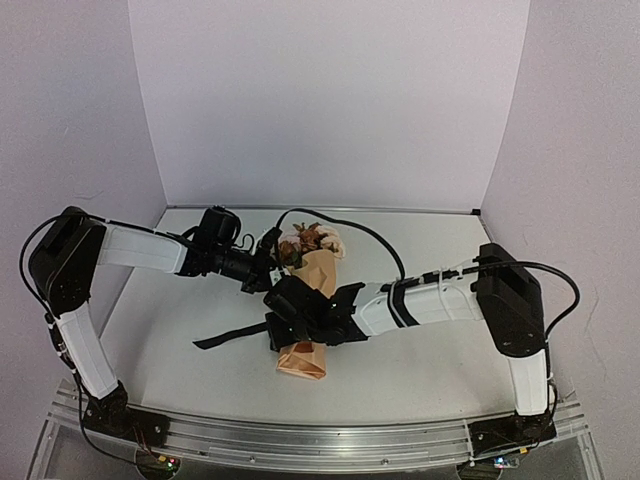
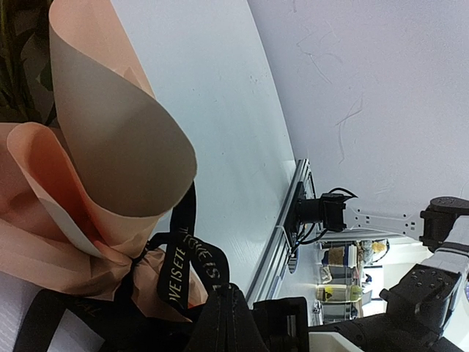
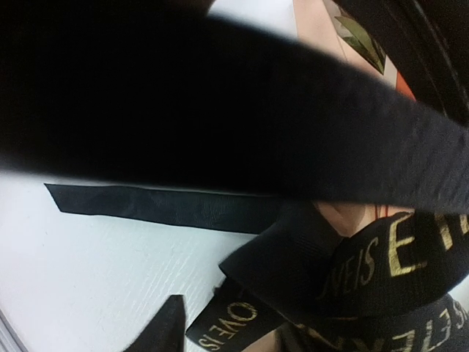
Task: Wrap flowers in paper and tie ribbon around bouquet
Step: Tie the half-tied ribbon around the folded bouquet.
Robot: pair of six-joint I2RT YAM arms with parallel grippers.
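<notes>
Now, bouquet (image 1: 314,272): middle of the desk (image 1: 430,370), blooms toward the far edge.
Ribbon (image 1: 225,338): looped at the cone's waist, tail lying toward the left edge.
Left hand (image 1: 272,268): clenched, beside the blooms.
Right hand (image 1: 280,322): over the waist; cannot tell its grip.

Fixed view high and far, wrist views pressed close, all sharing the ribbon (image 3: 161,207)

On the white table (image 1: 420,380) lie the bouquet (image 1: 302,360) and the ribbon (image 1: 228,337).
</notes>
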